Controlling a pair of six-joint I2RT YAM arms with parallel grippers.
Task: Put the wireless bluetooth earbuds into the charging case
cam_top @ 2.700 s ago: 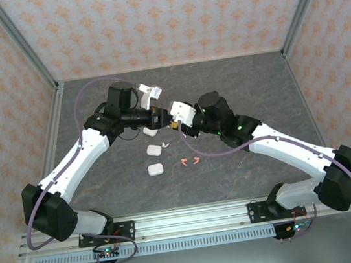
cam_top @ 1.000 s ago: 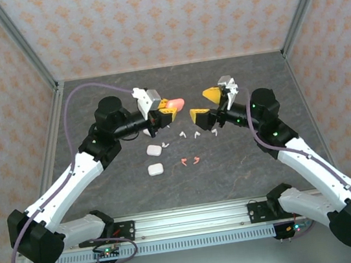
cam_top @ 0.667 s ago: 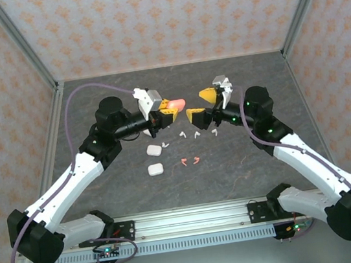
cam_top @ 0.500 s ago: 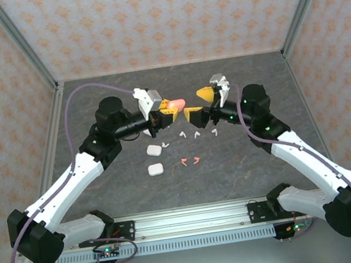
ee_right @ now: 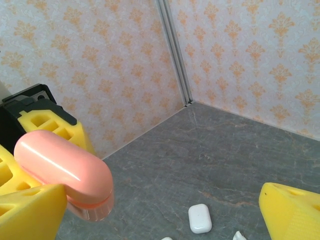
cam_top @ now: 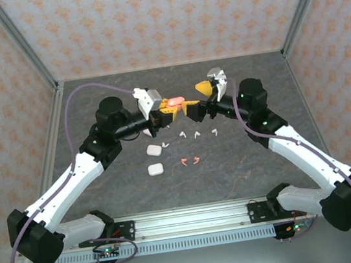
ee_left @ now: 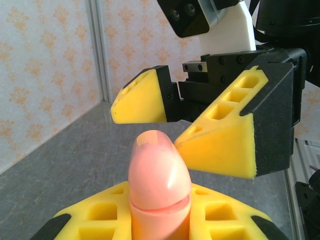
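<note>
Top external: left arm point(cam_top: 93, 153) aloft with pink case point(cam_top: 173, 102), right arm point(cam_top: 273, 131) opposite.

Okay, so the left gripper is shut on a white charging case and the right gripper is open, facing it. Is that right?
Not quite. The charging case is coral pink, not white, as the left wrist view shows. The rest holds: the left gripper is shut on it, and the right gripper is open, facing it.
</note>
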